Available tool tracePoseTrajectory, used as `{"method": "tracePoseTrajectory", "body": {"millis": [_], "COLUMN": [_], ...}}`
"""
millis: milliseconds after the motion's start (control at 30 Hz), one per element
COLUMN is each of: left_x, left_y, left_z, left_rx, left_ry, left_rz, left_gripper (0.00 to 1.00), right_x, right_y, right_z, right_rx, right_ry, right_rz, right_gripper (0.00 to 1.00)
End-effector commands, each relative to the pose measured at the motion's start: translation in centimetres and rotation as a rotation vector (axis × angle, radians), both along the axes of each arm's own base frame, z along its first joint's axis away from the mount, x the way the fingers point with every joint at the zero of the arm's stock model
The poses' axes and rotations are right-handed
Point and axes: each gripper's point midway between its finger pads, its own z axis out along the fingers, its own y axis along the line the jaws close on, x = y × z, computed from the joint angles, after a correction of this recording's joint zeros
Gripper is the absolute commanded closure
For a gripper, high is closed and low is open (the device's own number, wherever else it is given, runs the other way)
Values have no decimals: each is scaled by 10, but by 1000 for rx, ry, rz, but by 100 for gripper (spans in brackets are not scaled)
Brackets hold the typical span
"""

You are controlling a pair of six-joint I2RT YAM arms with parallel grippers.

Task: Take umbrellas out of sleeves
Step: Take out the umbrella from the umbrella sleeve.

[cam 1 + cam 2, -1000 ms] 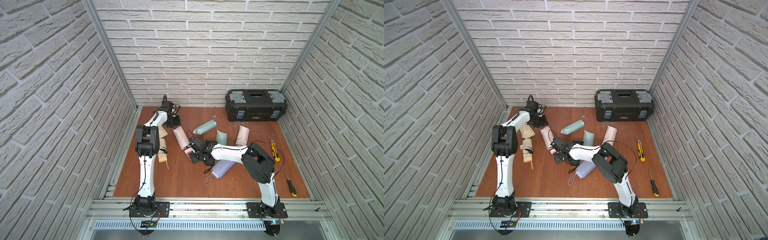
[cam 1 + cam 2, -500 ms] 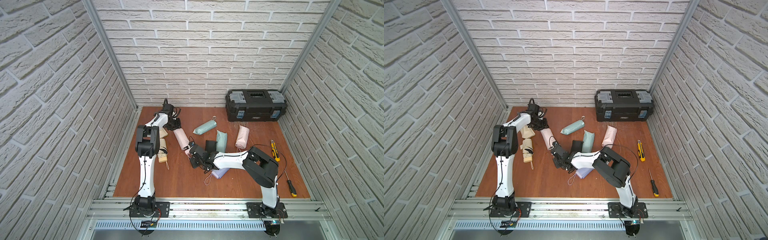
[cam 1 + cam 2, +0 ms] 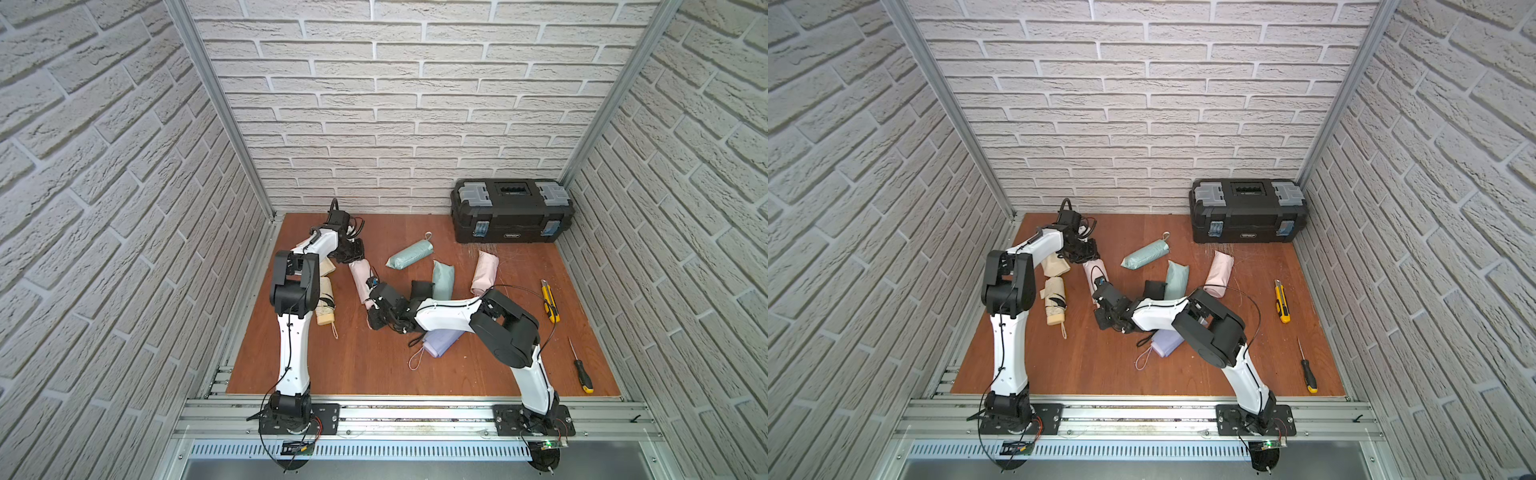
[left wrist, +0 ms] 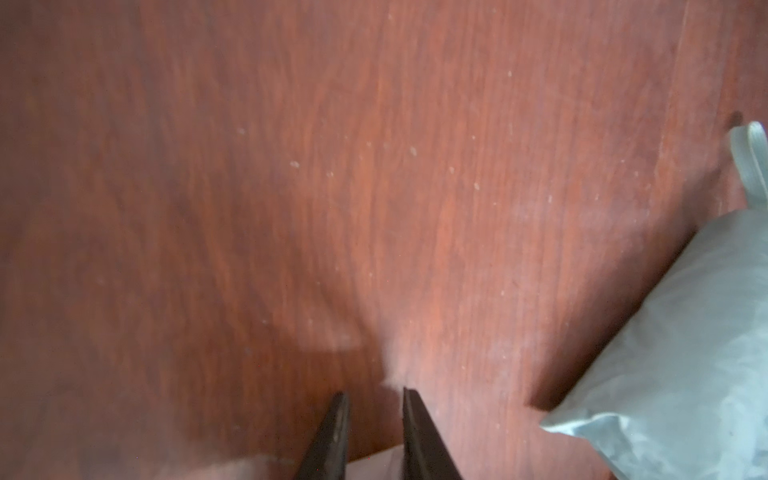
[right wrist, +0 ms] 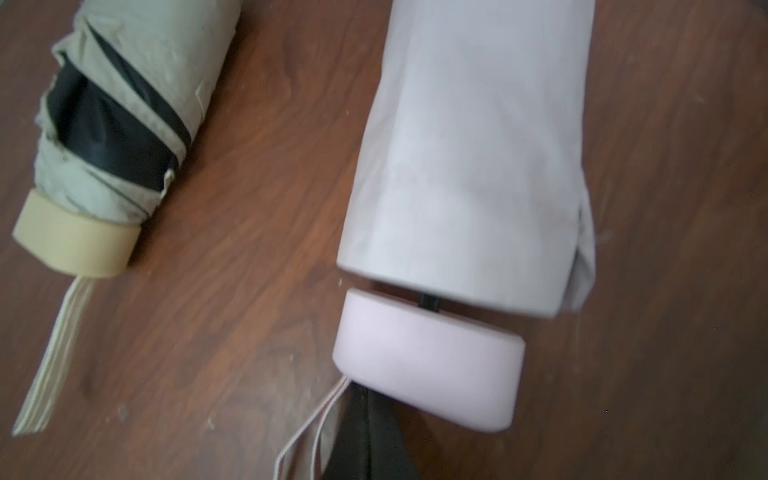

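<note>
While pink umbrella (image 5: 428, 365) pokes from sleeve (image 5: 469, 166), toolbox (image 3: 513, 212) label illegible.

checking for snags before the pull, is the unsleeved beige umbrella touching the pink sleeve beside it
Apart. The right wrist view shows bare wooden surface between the unsleeved beige umbrella and the pink sleeve all along their visible lengths.

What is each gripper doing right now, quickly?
Left gripper: closing on the pink sleeve.
Right gripper: shut, apparently pinching the pink umbrella by its wrist loop.
</note>
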Motion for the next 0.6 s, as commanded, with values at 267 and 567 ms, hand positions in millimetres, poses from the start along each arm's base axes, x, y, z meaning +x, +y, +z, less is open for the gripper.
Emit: {"method": "tracePoseTrajectory", "body": {"millis": [267,567], "left_x": [-24,-29], "left_y": [-23,-24], "left_z": [5,5], "left_rx": [0,1], "left_ry": [18,19], "left_rz": [-65,-69], "left_gripper": [81,89], "right_x": [42,49], "right_y": [-23,-42], "right_z": [-13,-4], "right_rx": [-77,-106], "right_ry": [28,81], "right_rz": [-62,-59], "right_gripper": [97,97]}}
